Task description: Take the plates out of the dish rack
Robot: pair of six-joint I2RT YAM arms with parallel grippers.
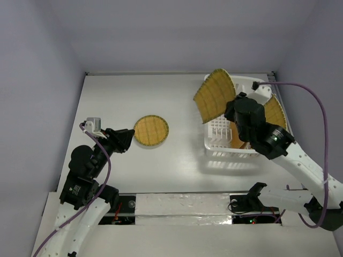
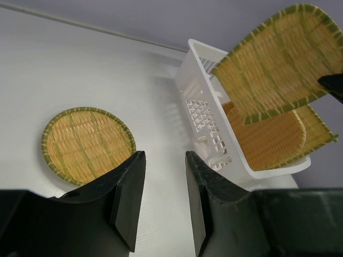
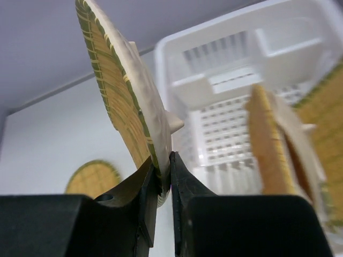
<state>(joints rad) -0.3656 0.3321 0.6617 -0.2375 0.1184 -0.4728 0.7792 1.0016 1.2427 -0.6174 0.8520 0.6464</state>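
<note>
My right gripper (image 3: 163,176) is clamping the square plate (image 1: 214,95) above the dish rack (image 1: 228,151); my left gripper (image 2: 163,198) is hanging open, empty. Next, probably: laying it beside the round plate (image 1: 150,130).

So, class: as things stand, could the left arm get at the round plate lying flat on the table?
Probably yes. The left gripper sits open and empty beside the round plate, only table between them; the right gripper holds the square plate away over the dish rack.
</note>
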